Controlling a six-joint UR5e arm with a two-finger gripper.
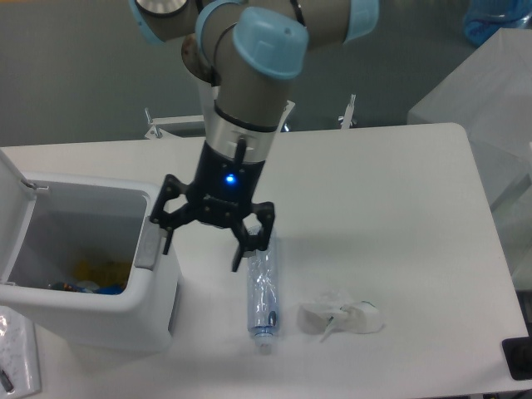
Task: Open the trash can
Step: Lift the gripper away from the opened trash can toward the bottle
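The white boxy trash can [91,312] stands at the left of the table with its lid [15,208] swung up and back at the far left. Its inside shows, with yellow and blue scraps at the bottom. The grey push tab [148,243] sits on its right rim. My gripper [204,243] hangs just right of the can, fingers spread wide and empty, left fingertip close to the tab.
A clear plastic bottle [262,293] lies on the table just below my right finger. A crumpled white wad [341,317] lies to its right. A flat object [17,357] lies at the front left corner.
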